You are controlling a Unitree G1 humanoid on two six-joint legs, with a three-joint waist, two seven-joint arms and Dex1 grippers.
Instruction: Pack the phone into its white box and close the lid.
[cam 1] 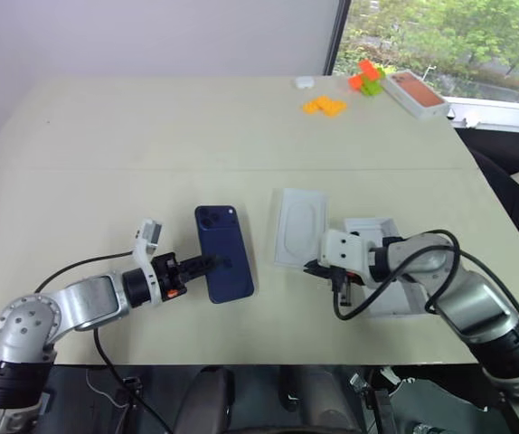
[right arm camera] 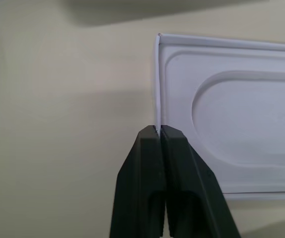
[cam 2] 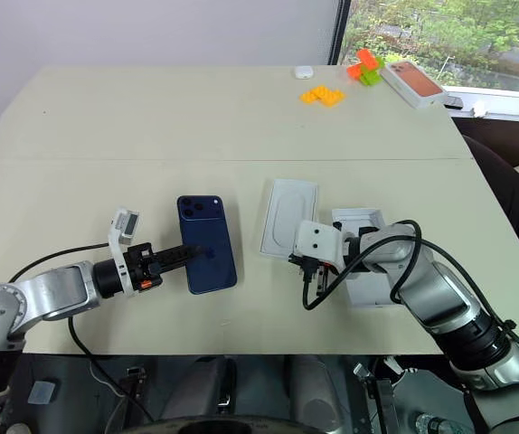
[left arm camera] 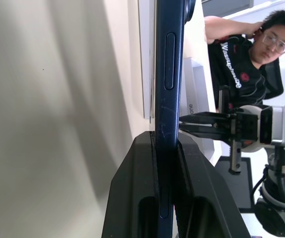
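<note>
- Nearest the camera on the left, the left gripper [cam 1: 207,264] has its two black fingers clamped on the left edge of the phone [cam 1: 224,252]; the left wrist view shows the dark blue edge pinched between the two pads.
- Phone: dark navy, back side up with its camera cluster at the far left corner, held lengthwise away from the robot above the table [cam 1: 151,136], left of centre.
- Just right of the phone, apart from it, lies a white moulded insert [cam 1: 297,227] with an oval recess, flat on the table.
- Right gripper [cam 1: 318,268]: fingers pressed together on the thin near edge of the insert, as the right wrist view shows; the white rim sits between the fingertips [right arm camera: 161,133].
- Right of the insert, partly hidden behind the right arm, lies a white box [cam 1: 372,228]; whether this is the tray or the lid cannot be told.
- Far right end of the table: a small white object [cam 1: 304,82], orange pieces [cam 1: 324,106], orange and green blocks [cam 1: 367,77], and a box with an orange phone picture [cam 1: 415,94].
- A person [left arm camera: 247,54] in a dark shirt shows in the left wrist view beyond the table.
</note>
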